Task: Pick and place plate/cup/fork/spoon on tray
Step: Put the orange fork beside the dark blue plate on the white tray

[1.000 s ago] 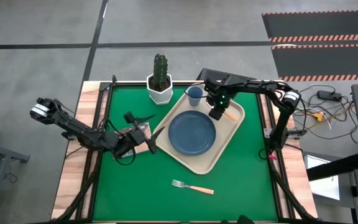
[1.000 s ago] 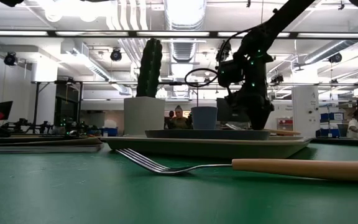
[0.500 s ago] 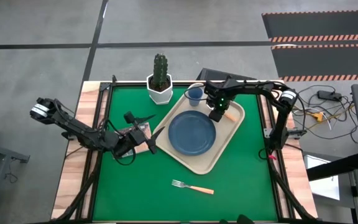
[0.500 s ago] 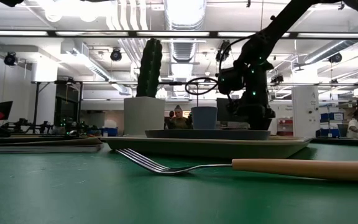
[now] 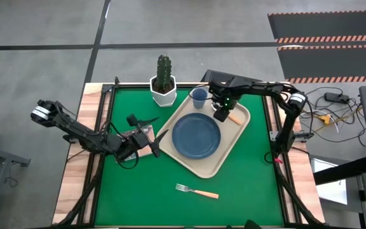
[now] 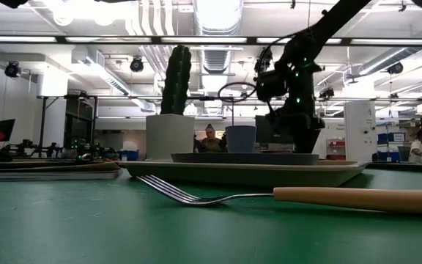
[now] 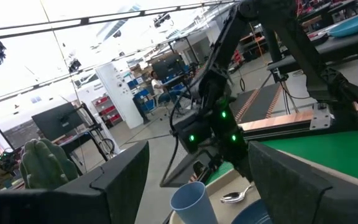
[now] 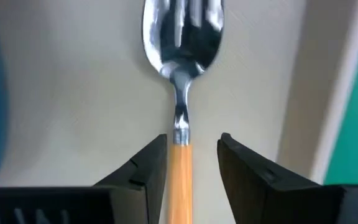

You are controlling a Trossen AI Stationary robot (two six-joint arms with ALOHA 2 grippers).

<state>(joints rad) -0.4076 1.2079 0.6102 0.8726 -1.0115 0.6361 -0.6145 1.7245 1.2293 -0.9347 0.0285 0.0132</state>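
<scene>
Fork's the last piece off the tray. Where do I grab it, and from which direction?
Grip the fork by its orange-tan handle, jaws closing across its width, coming straight down from above. It lies flat on the green mat near the table's front edge, tines toward the left arm's side. The handle is thicker than the tines and nothing crowds it. The right gripper is over the tray.

no readable text, labels, brands or numbers showing in any view; signs and boxes in the room behind the surface are too small and blurred to make out, nothing printed on the tableware
</scene>
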